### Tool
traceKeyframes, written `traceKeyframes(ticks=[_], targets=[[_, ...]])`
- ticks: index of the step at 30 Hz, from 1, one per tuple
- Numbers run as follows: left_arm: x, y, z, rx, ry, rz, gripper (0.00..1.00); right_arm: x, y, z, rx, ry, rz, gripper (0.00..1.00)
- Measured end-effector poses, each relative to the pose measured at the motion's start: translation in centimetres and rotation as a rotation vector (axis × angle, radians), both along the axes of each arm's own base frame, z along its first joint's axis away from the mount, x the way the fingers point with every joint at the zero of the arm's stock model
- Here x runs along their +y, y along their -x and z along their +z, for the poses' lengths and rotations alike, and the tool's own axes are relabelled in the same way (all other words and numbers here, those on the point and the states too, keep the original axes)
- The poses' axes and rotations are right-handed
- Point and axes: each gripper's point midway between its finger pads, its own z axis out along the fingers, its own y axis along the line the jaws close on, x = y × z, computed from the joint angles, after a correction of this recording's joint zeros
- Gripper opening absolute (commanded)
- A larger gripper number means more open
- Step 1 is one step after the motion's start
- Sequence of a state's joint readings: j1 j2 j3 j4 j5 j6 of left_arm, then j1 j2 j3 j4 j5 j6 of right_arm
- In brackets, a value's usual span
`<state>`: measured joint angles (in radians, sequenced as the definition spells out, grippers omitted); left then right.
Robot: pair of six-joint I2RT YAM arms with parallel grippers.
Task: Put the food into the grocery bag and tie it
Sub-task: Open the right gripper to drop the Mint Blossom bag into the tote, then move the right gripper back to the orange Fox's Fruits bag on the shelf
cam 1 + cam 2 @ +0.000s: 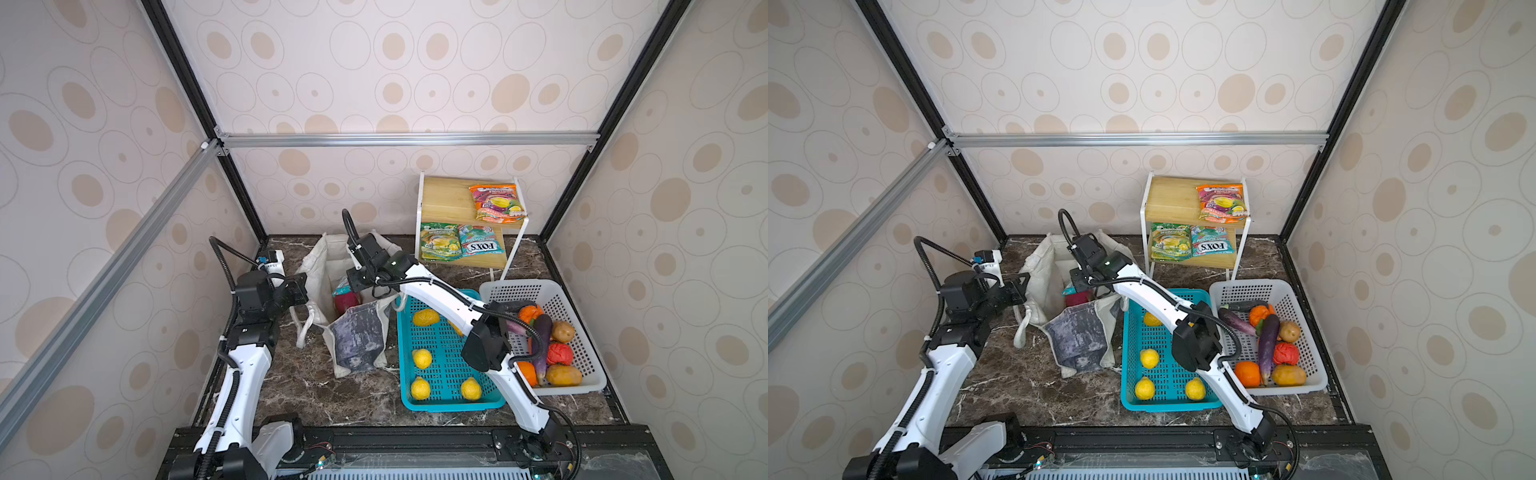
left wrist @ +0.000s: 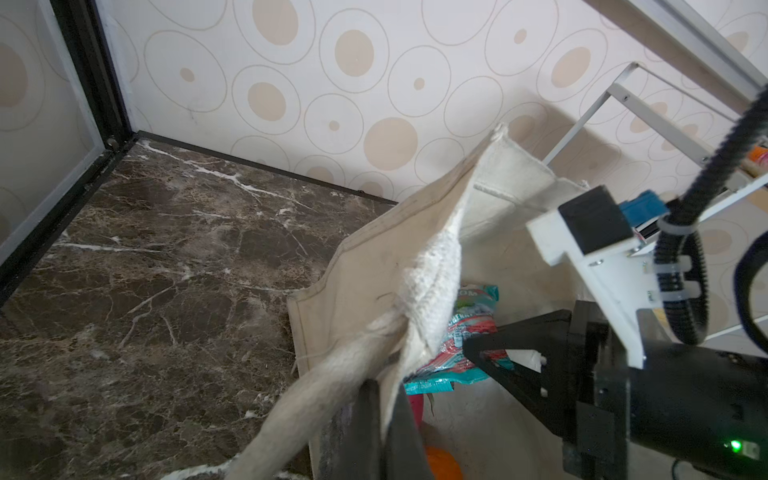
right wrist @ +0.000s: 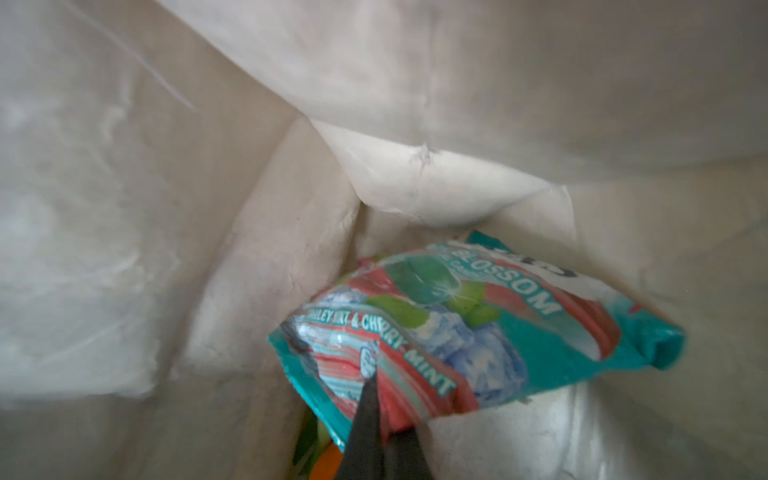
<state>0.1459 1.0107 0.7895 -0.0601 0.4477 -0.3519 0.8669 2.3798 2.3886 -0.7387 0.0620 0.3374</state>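
The off-white grocery bag [image 1: 322,266] [image 1: 1042,274] stands open on the marble table, its dark print [image 1: 357,340] folded outward. My left gripper [image 1: 305,291] [image 2: 384,399] is shut on the bag's rim beside a strap handle [image 2: 316,399]. My right gripper [image 3: 386,415] reaches down inside the bag and is shut on the corner of a glossy teal packet [image 3: 478,328] [image 2: 469,332]. Below the packet lie an orange [image 2: 442,463] and a pink fruit [image 1: 347,303]. More food sits outside: an eggplant [image 1: 542,345] and packets [image 1: 496,203].
A teal basket [image 1: 453,405] with several yellow lemons stands right of the bag. Beside it, a white basket [image 1: 582,386] holds eggplants, oranges and potatoes. A two-tier wooden shelf [image 1: 449,199] at the back carries three packets. The right arm spans over the teal basket.
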Motion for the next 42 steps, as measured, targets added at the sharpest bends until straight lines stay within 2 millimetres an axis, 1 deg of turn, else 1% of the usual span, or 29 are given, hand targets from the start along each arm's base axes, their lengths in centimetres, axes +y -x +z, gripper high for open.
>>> traceKeyframes(ticks=[2,3,6,9,10,12,14,15,17,18,20,22,23,24,25,27,29,30,31,32,34,36,37,38,39,42], targets=[[0.0,0.0,0.0,0.0,0.0,0.0,0.0,-0.2,0.1,-0.4,0.001,0.018,0.004,0.13],[0.0,0.0,0.0,0.0,0.0,0.0,0.0,-0.2,0.2,-0.5,0.0,0.024,0.006,0.23],[0.0,0.0,0.0,0.0,-0.001,0.002,0.0,-0.5,0.5,-0.8,0.005,0.052,0.013,0.63],[0.2,0.0,0.0,0.0,-0.003,0.009,0.0,-0.9,1.1,-1.3,0.018,0.087,0.025,0.78],[0.2,0.0,0.0,0.001,-0.004,0.011,0.0,-1.0,1.4,-1.3,0.021,0.098,0.03,0.94],[0.3,0.0,0.0,0.001,-0.006,0.015,0.0,-1.1,2.1,-0.8,0.025,0.111,0.039,0.97],[0.3,-0.1,0.0,0.001,-0.007,0.019,0.0,-1.2,3.0,0.6,0.023,0.104,0.047,1.0],[0.4,-0.1,-0.1,0.002,-0.008,0.022,0.0,-1.3,3.5,1.7,0.015,0.094,0.051,1.0],[0.4,-0.1,-0.1,0.002,-0.009,0.025,0.0,-1.8,4.3,5.1,-0.017,0.062,0.05,1.0],[0.5,-0.1,-0.1,0.002,-0.01,0.025,0.0,-2.3,4.7,7.4,-0.045,0.036,0.046,1.0],[0.5,-0.1,-0.1,0.002,-0.01,0.025,0.0,-3.8,5.5,12.8,-0.121,-0.028,0.032,1.0],[0.4,-0.1,-0.1,0.002,-0.009,0.025,0.0,-6.2,6.5,18.9,-0.219,-0.098,0.007,1.0],[0.4,-0.1,-0.1,0.002,-0.009,0.025,0.0,-7.5,7.0,21.6,-0.265,-0.129,-0.009,1.0],[0.4,-0.1,-0.1,0.002,-0.009,0.025,0.0,-9.3,7.6,24.7,-0.323,-0.164,-0.029,1.0],[0.4,-0.1,-0.1,0.002,-0.009,0.025,0.0,-10.6,8.0,26.8,-0.364,-0.186,-0.045,1.0],[0.4,-0.1,-0.1,0.002,-0.009,0.024,0.0,-14.1,8.4,31.0,-0.452,-0.228,-0.1,1.0],[0.4,-0.1,-0.1,0.002,-0.009,0.023,0.0,-17.5,7.7,33.2,-0.503,-0.24,-0.173,1.0],[0.4,-0.1,-0.1,0.002,-0.008,0.023,0.0,-19.4,6.7,33.7,-0.521,-0.233,-0.224,1.0],[0.4,-0.1,-0.1,0.002,-0.008,0.021,0.0,-21.0,5.7,33.9,-0.532,-0.218,-0.271,1.0],[0.4,-0.1,-0.1,0.002,-0.008,0.021,0.0,-22.8,4.5,33.7,-0.54,-0.194,-0.325,1.0],[0.4,-0.1,-0.1,0.002,-0.007,0.021,0.0,-26.0,1.9,32.6,-0.539,-0.126,-0.425,1.0],[0.4,-0.1,-0.1,0.002,-0.007,0.02,0.0,-29.3,-0.8,30.9,-0.521,-0.054,-0.521,1.0],[0.3,-0.1,0.0,0.001,-0.007,0.02,0.0,-30.4,-1.7,30.2,-0.51,-0.028,-0.552,1.0],[0.3,-0.1,0.0,0.002,-0.007,0.019,0.0,-31.9,-2.9,29.0,-0.489,0.007,-0.591,1.0],[0.3,-0.1,0.0,0.001,-0.006,0.018,0.0,-33.3,-3.8,27.9,-0.468,0.036,-0.623,0.99],[0.3,-0.1,0.0,0.001,-0.006,0.017,0.0,-36.3,-5.6,25.1,-0.406,0.097,-0.687,0.98]])
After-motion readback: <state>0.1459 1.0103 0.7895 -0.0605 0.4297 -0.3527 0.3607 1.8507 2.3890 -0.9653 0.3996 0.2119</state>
